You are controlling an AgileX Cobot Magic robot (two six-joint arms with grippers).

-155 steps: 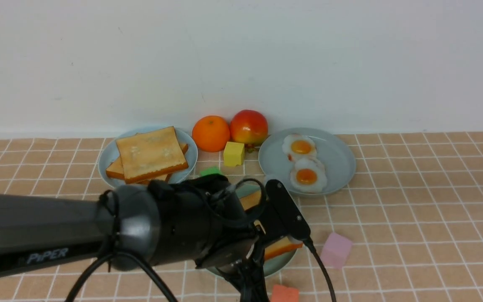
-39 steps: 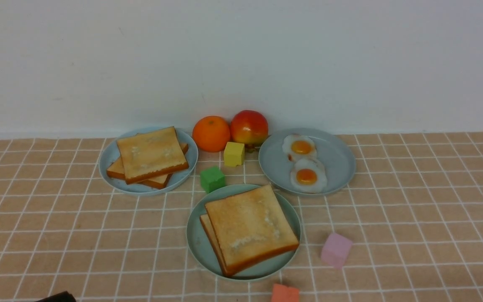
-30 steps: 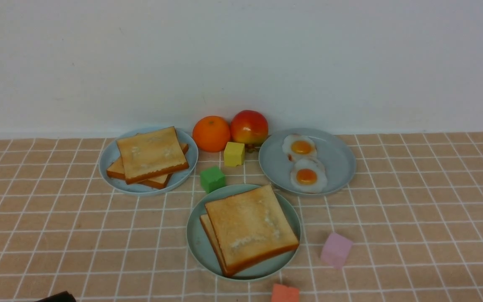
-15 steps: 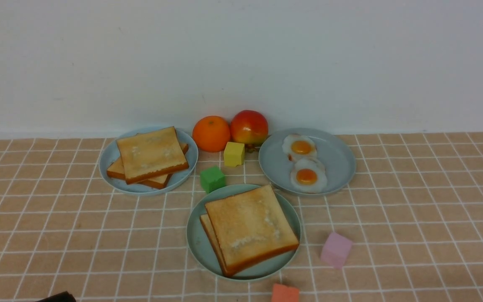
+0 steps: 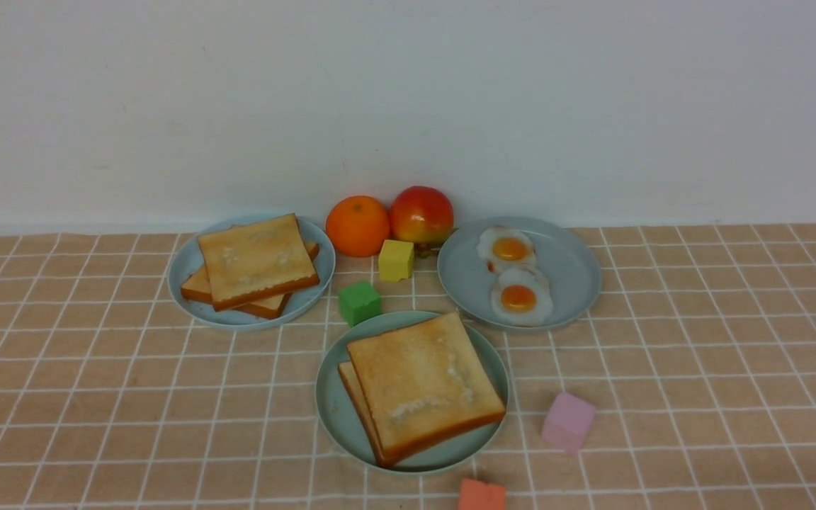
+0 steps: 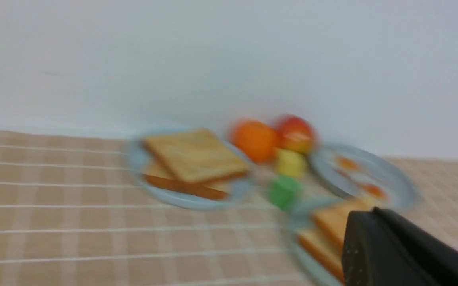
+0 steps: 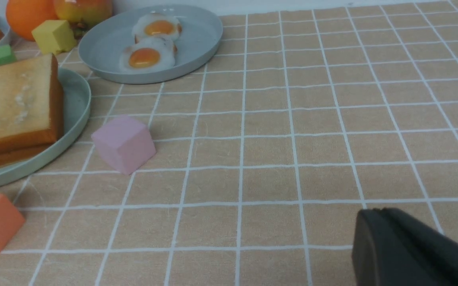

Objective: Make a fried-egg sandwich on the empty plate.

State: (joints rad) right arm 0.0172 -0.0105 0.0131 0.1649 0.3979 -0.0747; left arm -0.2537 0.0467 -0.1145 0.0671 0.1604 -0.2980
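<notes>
On mint plate (image 5: 334,418): sandwich (image 5: 418,386), no legible writing.

Got the near plate (image 5: 333,418) as the dial centre, 12 pointing at the wall. Sitting on it: a toast stack (image 5: 422,386), two slices, top one skewed off the lower. Out at 10, a toast plate (image 5: 188,265) holding more toast (image 5: 256,261), also stacked. At 1, an egg plate (image 5: 571,269) with a far egg (image 5: 509,248) and a near egg (image 5: 519,297) touching it. At 11, just beside the rim, a middle cube (image 5: 359,302). Up at 12, a back cube (image 5: 395,259), then behind it an orange (image 5: 357,225) left and an apple (image 5: 421,214) right. At 3-ish, a side cube (image 5: 567,422). At 5, a front cube (image 5: 481,496).
</notes>
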